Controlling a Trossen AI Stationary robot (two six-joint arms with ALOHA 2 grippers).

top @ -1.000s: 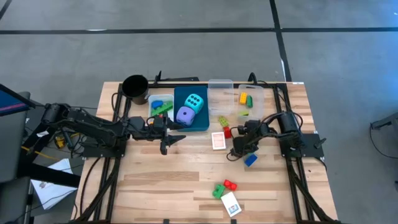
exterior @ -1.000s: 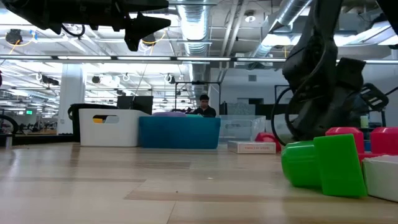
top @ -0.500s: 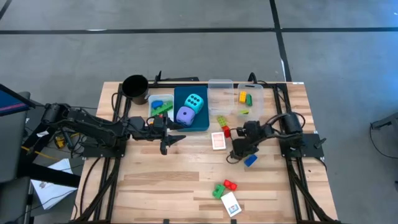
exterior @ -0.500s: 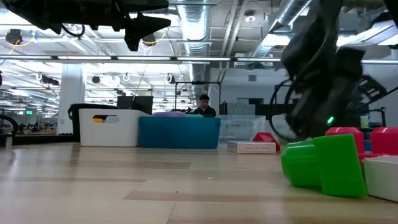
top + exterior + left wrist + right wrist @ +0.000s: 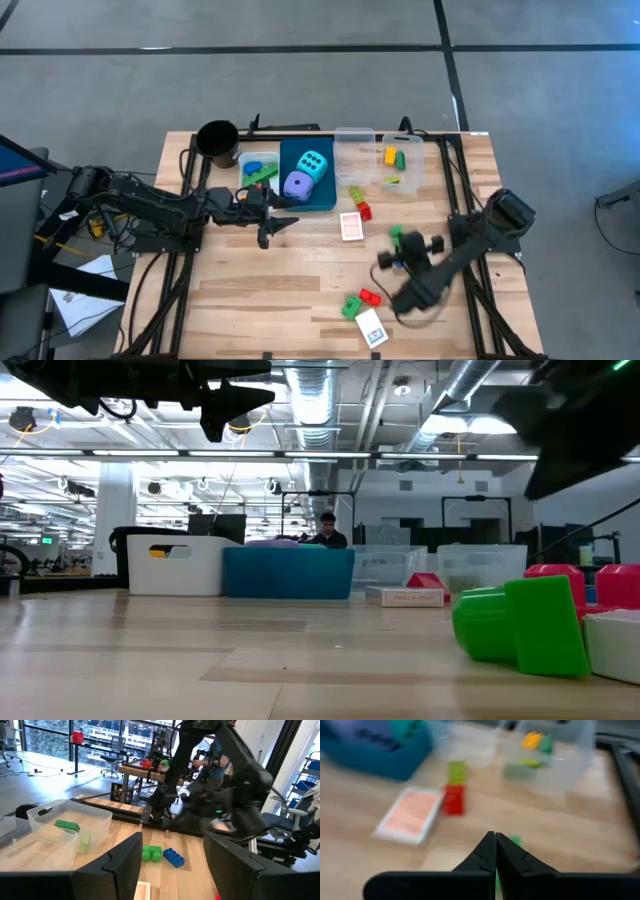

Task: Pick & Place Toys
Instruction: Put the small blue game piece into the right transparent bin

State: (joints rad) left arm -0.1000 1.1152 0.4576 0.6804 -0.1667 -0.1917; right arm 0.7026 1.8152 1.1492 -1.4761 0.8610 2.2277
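Note:
My right gripper (image 5: 495,840) is shut and empty, raised over the table's right middle (image 5: 402,246). A green brick (image 5: 396,233) and a blue brick (image 5: 386,261) lie on the table under it; they also show in the left wrist view, the green brick (image 5: 151,854) beside the blue one (image 5: 174,858). A red brick (image 5: 453,800), a yellow-green brick (image 5: 457,771) and a pink card (image 5: 410,815) lie beyond its fingertips. My left gripper (image 5: 275,225) is open and empty, hovering by the blue bin (image 5: 325,203), which holds a cyan die (image 5: 313,162) and a purple die (image 5: 297,184).
A white bin (image 5: 243,172) with bricks, two clear bins (image 5: 355,133) (image 5: 412,170) and a black cup (image 5: 217,140) line the far side. A green and a red brick (image 5: 358,302) and a card (image 5: 371,326) lie near the front edge. Bare wood lies at the front left.
My right arm has swung up and toward the table's near edge, away from the spot by the red brick. The green brick that it covered now shows on the table beside the blue brick. My left arm has kept still.

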